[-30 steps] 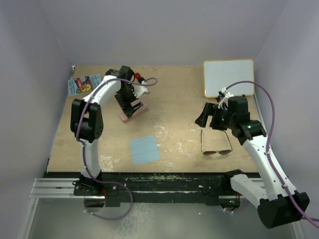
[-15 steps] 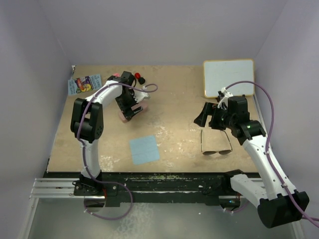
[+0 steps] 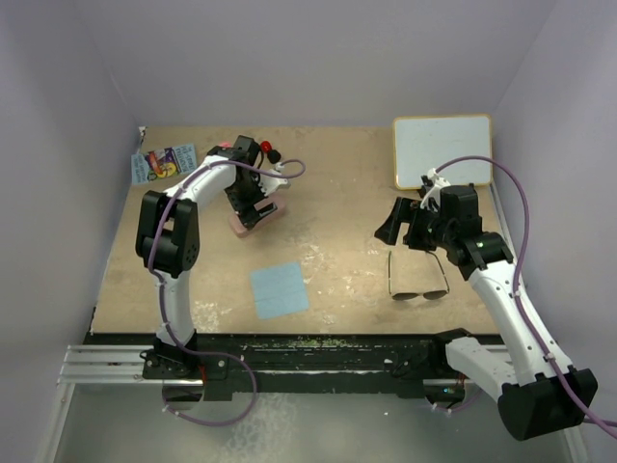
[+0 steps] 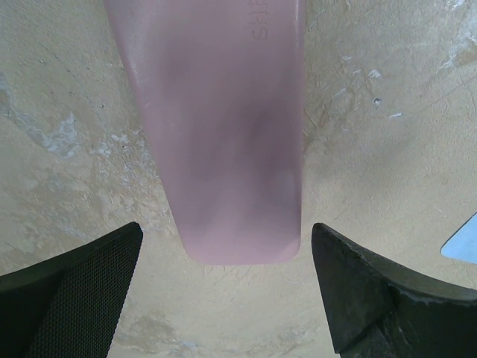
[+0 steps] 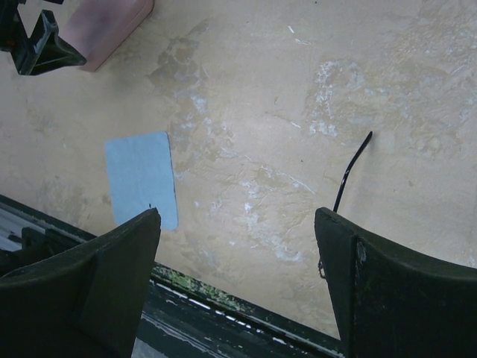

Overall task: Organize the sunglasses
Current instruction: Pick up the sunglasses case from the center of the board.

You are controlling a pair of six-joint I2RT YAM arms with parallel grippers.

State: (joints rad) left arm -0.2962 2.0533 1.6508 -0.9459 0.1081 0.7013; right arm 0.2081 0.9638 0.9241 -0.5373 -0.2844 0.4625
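The sunglasses (image 3: 418, 285) lie on the table at the right, lenses toward the near edge, temple arms pointing back. One thin dark temple arm (image 5: 350, 168) shows in the right wrist view. My right gripper (image 3: 393, 224) hovers open and empty just behind and left of them. The pink case (image 3: 258, 214) lies closed at the back left. My left gripper (image 3: 247, 201) is open over it; in the left wrist view the case's rounded end (image 4: 223, 149) lies between and just ahead of the fingertips (image 4: 358, 291), untouched.
A light-blue square cloth (image 3: 280, 289) lies flat near the front middle, also in the right wrist view (image 5: 141, 177). A white board (image 3: 442, 149) sits at the back right. Small colourful items (image 3: 162, 162) lie at the back left corner. A black rail (image 3: 308, 342) runs along the near edge.
My left gripper has shifted slightly over the pink case, and the case has stayed where it was. The right arm has barely moved.
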